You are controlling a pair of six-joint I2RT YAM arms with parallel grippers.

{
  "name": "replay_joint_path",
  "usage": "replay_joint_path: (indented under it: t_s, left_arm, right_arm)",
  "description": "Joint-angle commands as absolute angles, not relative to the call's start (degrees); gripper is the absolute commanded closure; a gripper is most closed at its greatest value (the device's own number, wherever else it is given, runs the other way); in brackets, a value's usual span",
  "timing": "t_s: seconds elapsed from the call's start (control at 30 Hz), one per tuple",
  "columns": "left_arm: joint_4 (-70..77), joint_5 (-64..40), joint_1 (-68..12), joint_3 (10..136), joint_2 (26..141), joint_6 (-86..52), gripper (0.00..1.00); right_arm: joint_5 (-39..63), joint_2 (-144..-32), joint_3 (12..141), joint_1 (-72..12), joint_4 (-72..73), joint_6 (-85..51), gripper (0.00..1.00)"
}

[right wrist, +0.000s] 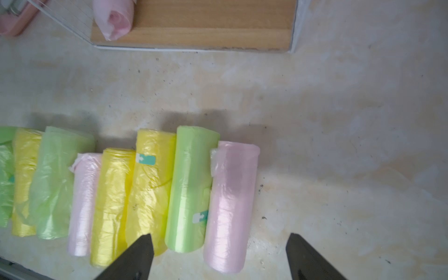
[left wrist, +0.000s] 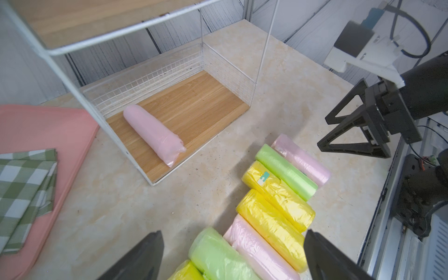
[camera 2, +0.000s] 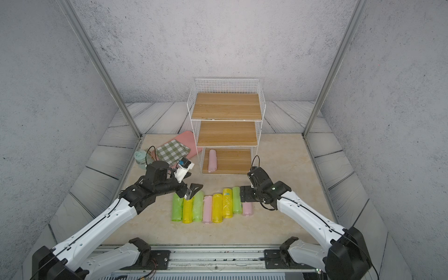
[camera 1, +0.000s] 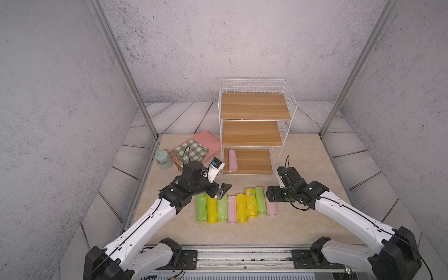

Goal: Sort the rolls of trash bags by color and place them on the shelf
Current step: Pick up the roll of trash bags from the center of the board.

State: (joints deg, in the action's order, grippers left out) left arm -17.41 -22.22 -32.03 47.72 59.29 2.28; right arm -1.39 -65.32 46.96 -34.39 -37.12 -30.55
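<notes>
Rolls (camera 1: 241, 208) on beige tabletop (camera 1: 303, 218), grey walls (camera 1: 218, 36)

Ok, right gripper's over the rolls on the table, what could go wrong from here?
The right gripper, jaws open, straddles both the end pink roll and the green roll touching it, so closing may grab two colors. The loose, crinkly plastic could also slip free.

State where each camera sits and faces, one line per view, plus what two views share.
Top views: high behind the robot, facing forward-down at the shelf and rolls; left claw and right claw show.
Left wrist: on the left arm, facing the bottom tier; left claw and right claw show.
Right wrist: above the rolls, looking down; right claw shows.
Shared: both wrist views show the shelved pink roll.
</notes>
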Motion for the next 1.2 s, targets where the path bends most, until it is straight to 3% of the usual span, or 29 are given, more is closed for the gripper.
replay_joint_path:
  t_s: [0.0,0.33,1.17]
  left_arm:
    - [-16.33,-25.07,-33.38,46.72,59.24,4.76,0.03]
    - [-15.83,-25.52,-36.34,44.57,58.70,7.78,0.03]
    - [-15.14,-24.79,-40.96,45.88,65.07,11.29,0.03]
  right_arm:
    - [-2.71,-62.51,44.55,-34.57,-40.67,-33.24,0.11]
    - [1.44,-58.97,37.42,-34.54,-38.89,-37.00,0.16]
    - [8.01,-66.63,35.27,-30.83,-32.45,-36.09,0.25]
